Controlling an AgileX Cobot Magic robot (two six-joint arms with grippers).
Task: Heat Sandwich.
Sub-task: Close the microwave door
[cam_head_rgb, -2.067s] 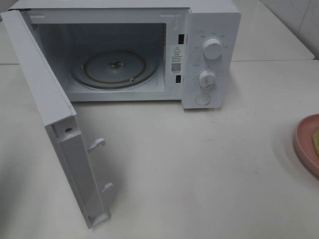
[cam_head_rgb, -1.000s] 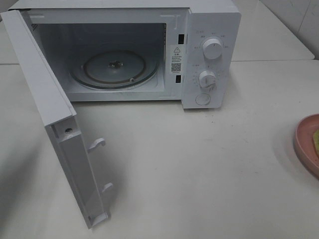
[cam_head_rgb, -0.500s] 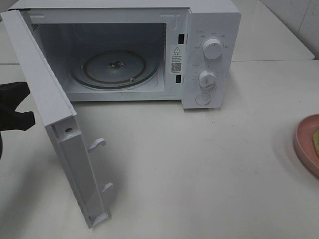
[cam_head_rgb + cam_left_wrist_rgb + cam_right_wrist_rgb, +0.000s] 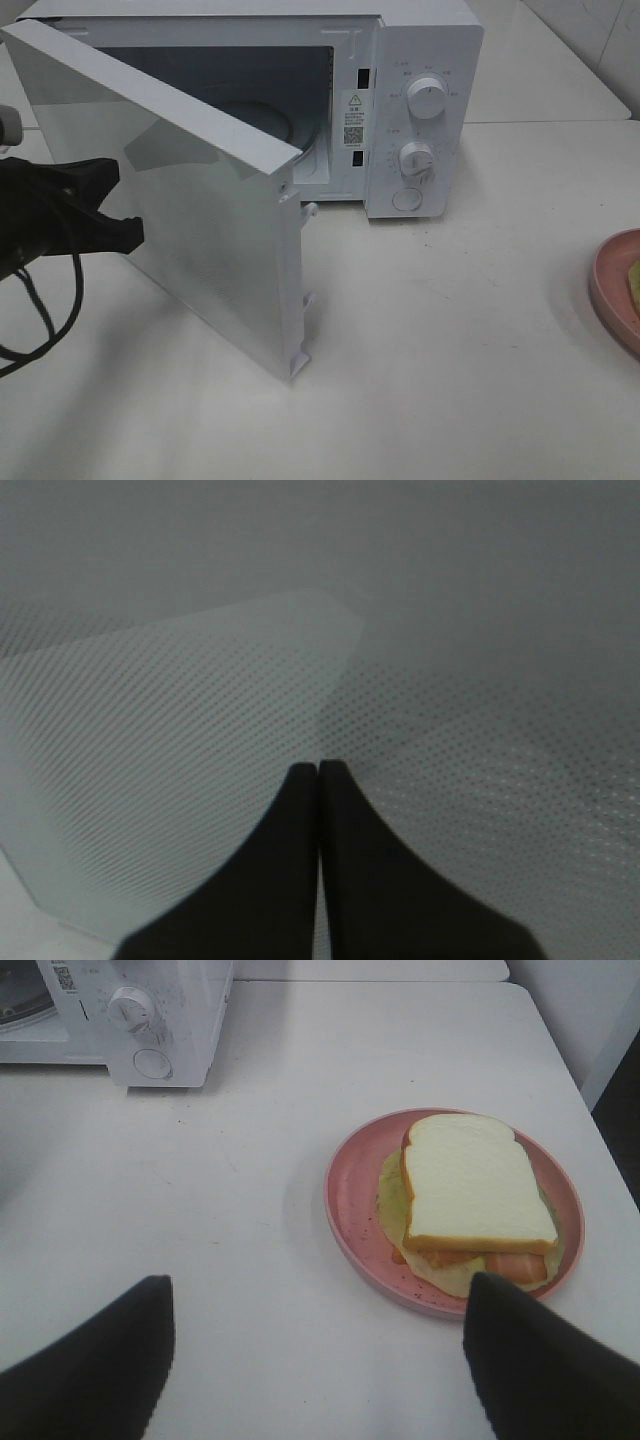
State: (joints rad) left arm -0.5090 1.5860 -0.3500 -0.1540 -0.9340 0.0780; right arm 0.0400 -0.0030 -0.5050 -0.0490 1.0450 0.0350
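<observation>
I am pressing my clenched left gripper (image 4: 318, 770) flat against the microwave door (image 4: 200, 210), empty-handed. I judge slow pushing wisest. My right gripper (image 4: 315, 1360) is hanging released near the sandwich (image 4: 478, 1185).

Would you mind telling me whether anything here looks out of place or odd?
Yes: the microwave door is half-swung toward shut with the shut left tool against its outer face, yet the sandwich sits outside on the pink plate. The filling also sticks out past the bread on one side.
</observation>
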